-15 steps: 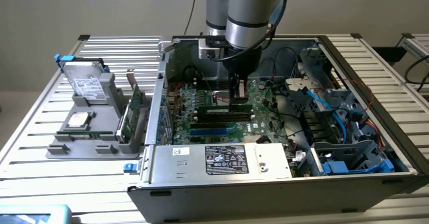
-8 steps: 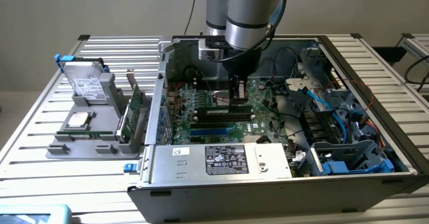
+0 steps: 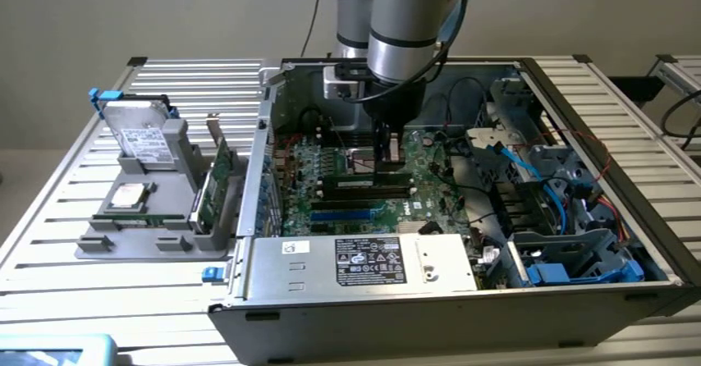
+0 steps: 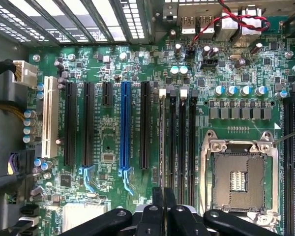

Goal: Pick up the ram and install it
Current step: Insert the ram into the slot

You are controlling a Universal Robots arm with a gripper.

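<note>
Gripper (image 4: 163, 199) pinched nearly shut on the ram (image 4: 161, 147), edge-down over the black motherboard slots (image 4: 191, 147).

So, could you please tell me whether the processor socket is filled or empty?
Empty: the processor socket shows bare contacts, no chip seated.

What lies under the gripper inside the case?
Black memory slots on the green motherboard run beneath the shut gripper. Its fingers cover their near ends; anything gripped between them cannot be made out.
</note>
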